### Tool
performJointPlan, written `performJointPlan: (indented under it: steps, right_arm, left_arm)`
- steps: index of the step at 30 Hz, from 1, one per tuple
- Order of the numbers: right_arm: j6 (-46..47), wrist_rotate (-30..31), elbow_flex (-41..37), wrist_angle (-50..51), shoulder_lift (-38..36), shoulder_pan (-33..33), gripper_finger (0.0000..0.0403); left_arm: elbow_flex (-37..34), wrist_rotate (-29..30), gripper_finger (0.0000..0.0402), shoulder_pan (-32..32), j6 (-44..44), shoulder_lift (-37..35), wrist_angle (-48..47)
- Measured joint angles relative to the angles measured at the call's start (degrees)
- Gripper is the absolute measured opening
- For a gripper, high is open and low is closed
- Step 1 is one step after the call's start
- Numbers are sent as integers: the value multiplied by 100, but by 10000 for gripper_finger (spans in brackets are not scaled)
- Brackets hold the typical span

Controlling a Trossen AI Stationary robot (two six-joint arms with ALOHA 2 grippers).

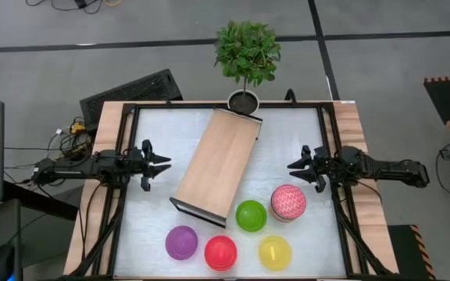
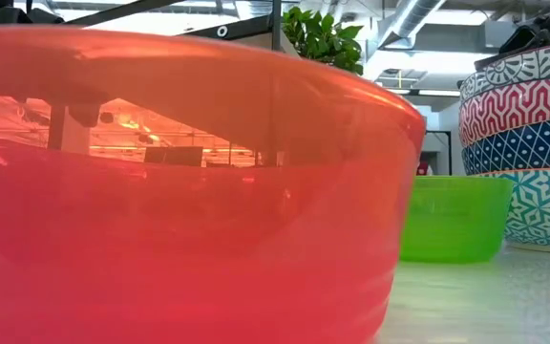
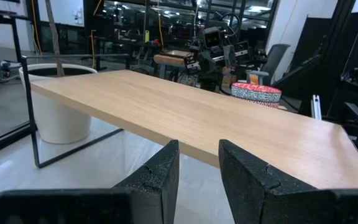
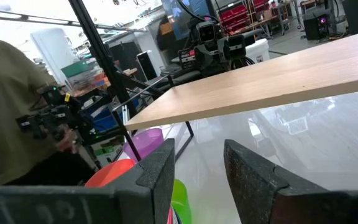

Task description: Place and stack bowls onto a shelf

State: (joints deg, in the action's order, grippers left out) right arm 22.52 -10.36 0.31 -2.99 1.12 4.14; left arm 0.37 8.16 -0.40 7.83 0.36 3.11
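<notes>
Nothing's stacked yet, honestly. The long light-wood shelf with dark metal frame sits bare mid-table. Purple, red, yellow, green plastic bowls and the patterned stack wait along the near side. My left claw and right claw flank it, fingers apart, empty.

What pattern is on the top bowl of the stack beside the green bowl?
Red-and-white patterned bowl, clearest in the high view.

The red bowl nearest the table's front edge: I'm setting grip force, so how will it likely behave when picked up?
The red bowl looks translucent and thin-walled, so it's probably light plastic that may flex if squeezed. Its glossy wall could slip. Its wide, low shape suggests it will slide rather than tip.
</notes>
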Motion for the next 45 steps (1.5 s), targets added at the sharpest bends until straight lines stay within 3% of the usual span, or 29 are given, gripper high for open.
performJointPlan:
  steps: [5,18,22,25,29,32,36,45]
  right_arm:
    - [0,-1,0,0,-2,0,164]
    - [-2,1,-1,1,-2,0,164]
    - [0,-1,0,0,0,0,164]
    - [0,1,1,0,0,0,164]
    - [-2,1,-1,-1,-2,0,164]
    - [0,1,0,-1,-1,0,164]
    - [0,3,-1,0,-2,0,164]
    - [0,3,0,-1,-1,0,164]
  left_arm:
    - [0,219,99,-1,-267,0,51]
    - [-1,344,99,1,1688,0,154]
    - [-1,1035,99,2,2370,2,1000]
    - [71,992,99,-11,2796,5,1875]
    - [724,879,107,-106,2816,319,2225]
    - [1512,1015,120,-194,2355,1022,2383]
    - [2813,909,143,-324,1585,2487,2192]
    - [6357,454,187,-536,1434,6156,83]
